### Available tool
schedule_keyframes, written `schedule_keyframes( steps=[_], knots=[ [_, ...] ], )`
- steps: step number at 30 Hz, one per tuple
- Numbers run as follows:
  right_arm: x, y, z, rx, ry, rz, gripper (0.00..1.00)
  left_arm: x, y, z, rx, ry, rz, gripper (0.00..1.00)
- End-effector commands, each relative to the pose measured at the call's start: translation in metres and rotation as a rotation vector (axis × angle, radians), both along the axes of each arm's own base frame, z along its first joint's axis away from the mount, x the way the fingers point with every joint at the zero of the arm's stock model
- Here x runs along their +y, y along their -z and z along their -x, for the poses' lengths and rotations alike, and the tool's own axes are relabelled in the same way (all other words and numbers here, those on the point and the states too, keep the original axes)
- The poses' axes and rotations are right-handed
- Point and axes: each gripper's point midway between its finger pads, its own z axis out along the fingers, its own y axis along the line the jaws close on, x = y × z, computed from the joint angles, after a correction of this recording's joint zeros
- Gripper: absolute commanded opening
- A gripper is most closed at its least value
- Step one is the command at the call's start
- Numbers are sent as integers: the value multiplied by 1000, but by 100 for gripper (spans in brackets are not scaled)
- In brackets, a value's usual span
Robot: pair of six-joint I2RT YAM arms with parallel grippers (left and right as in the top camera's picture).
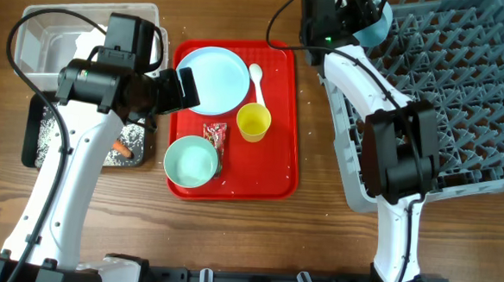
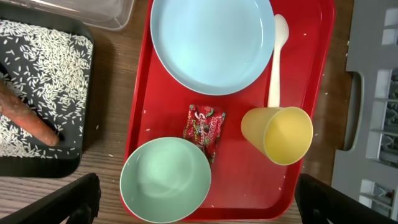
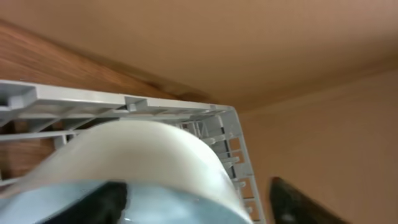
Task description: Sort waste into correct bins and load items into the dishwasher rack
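Tub: one clear plastic tub (image 1: 41, 16) sits at your far left, partly under the left arm.
Black tray: one shallow black tray (image 2: 37, 167) lies just beside the tub, on the side toward the arm bases.
Rice: white rice grains (image 2: 43, 68), too many to count, are strewn over the black tray's floor. A few lie loose on the table and the red tray.
Carrot: one orange carrot (image 2: 28, 121) lies slantwise on the rice in the black tray.
Left claw: your left claw (image 1: 186, 87) hangs over the red tray's left edge, fingers spread wide with nothing between them.
Red tray: one flat red tray (image 1: 277, 160) lies mid-table, between the black tray and the rack.
Plate: one pale blue round plate (image 1: 212, 80) fills the red tray's far left corner.
Bowl: one pale blue-green bowl (image 1: 190, 161) stands upright in the red tray's near left corner.
Wrapper: one red-and-white wrapper (image 2: 204, 127) lies between plate and bowl, its end at the bowl's rim.
Writing: the wrapper carries white and coloured print, too small for you to read.
Cup: one small yellow cup (image 1: 253, 122) stands just right of the wrapper.
Spoon: one white plastic spoon (image 1: 257, 79) lies along the plate's right edge, its handle end at the cup.
Right claw: your right claw (image 1: 367, 16) is at the rack's far left corner, fingers parted either side of the second bowl's wall. A gap shows between one finger and the bowl, and you cannot tell whether the other touches.
Second bowl: a matching pale blue-green second bowl (image 1: 381, 29) is tilted on edge there, which makes two bowls in all.
Rack: one large grey rack (image 1: 462, 92) of upright pegs fills your right side.
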Motion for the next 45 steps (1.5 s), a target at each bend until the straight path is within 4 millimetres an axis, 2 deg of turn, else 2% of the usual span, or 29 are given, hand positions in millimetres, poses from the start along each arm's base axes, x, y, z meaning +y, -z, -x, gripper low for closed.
schedule_keyframes(
  steps=[1, 9, 13, 17, 20, 22, 24, 26, 28, 31, 32, 33, 34, 37, 39, 45],
  knots=[
    [-2, 7, -2, 6, 3, -4, 82, 2, -2, -2, -7, -11, 1, 100],
    [11, 10, 3, 10, -7, -9, 82, 2, -2, -2, -6, -11, 1, 100],
    [9, 12, 8, -35, 33, -61, 82, 2, -2, -2, -7, -11, 1, 100],
    [17, 11, 18, -37, 6, -269, 82, 2, -2, -2, -7, -11, 1, 100],
    [36, -12, 27, -25, -98, -606, 82, 2, -2, -2, -7, -11, 1, 100],
    [54, -34, 35, 7, -207, -737, 83, 2, -2, -2, -7, -11, 1, 100],
    [71, -74, 47, -2, -331, -861, 83, 2, -2, -2, -7, -11, 1, 100],
    [64, -91, 50, -58, -315, -884, 83, 2, -2, -2, -7, -11, 1, 100],
    [43, -95, 46, -141, -217, -932, 79, 2, -2, -2, -7, -11, 1, 100],
    [4, -76, 40, -223, -51, -1093, 55, 2, -2, -2, -7, -11, 1, 100],
    [-4, -69, 38, -219, -29, -1146, 50, 2, -2, -2, -7, -11, 1, 100],
    [-13, -57, 35, -197, -10, -1219, 41, 2, -2, -2, -7, -11, 1, 100],
    [-22, -48, 35, -191, 20, -1247, 38, 2, -2, -2, -7, -11, 1, 100],
    [-52, -21, 39, -180, 135, -1279, 38, 2, -2, -2, -7, -11, 1, 100],
    [-61, -2, 40, -142, 170, -1293, 38, 2, -2, -2, -6, -11, 1, 100],
    [-55, 48, 35, -52, 214, -1331, 39, 2, -2, -2, -7, -11, 1, 100]
  ],
)
